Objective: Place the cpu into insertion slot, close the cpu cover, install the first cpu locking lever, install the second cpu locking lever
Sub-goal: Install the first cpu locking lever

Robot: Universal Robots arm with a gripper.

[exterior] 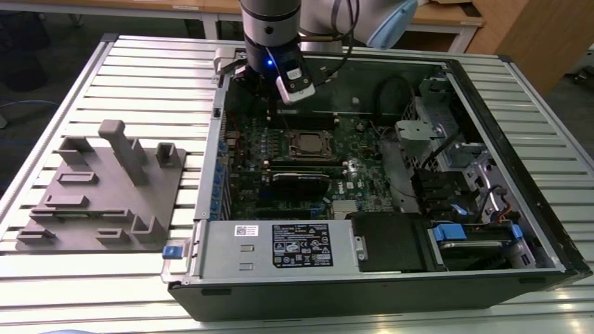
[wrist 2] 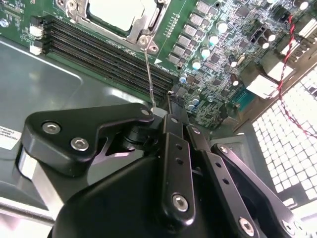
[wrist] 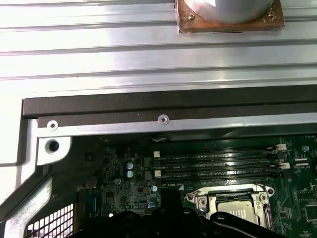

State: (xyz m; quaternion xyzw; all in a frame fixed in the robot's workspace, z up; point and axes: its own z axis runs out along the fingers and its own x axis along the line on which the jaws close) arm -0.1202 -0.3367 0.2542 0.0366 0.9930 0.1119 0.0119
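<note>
The gripper (wrist 2: 168, 115), jaws looking closed, is hanging at the raised locking lever (wrist 2: 149, 74) tip. The cpu (wrist 2: 116, 11) is sitting in the insertion slot (exterior: 291, 146) under the closed cpu cover (wrist 2: 140, 30). I'd be pressing slowly, since that thin wire could slip.

The flat square cpu (wrist 2: 116, 10) is dull silver, framed by the brighter silvery cpu cover (wrist 2: 146, 22). The green circuit board (wrist 2: 218, 29) is speckled with silver-topped capacitors and striped by black memory slots (wrist 2: 99, 49). The gripper (wrist 2: 166, 116) is matte black. A red-and-black twisted wire (wrist 2: 289, 39) crosses a white-lit square-holed mesh (wrist 2: 292, 144). The pale grey slatted table (exterior: 149, 76) is ribbed in parallel stripes, and the moulded plastic fixture (exterior: 102, 195) is a darker grey.
</note>
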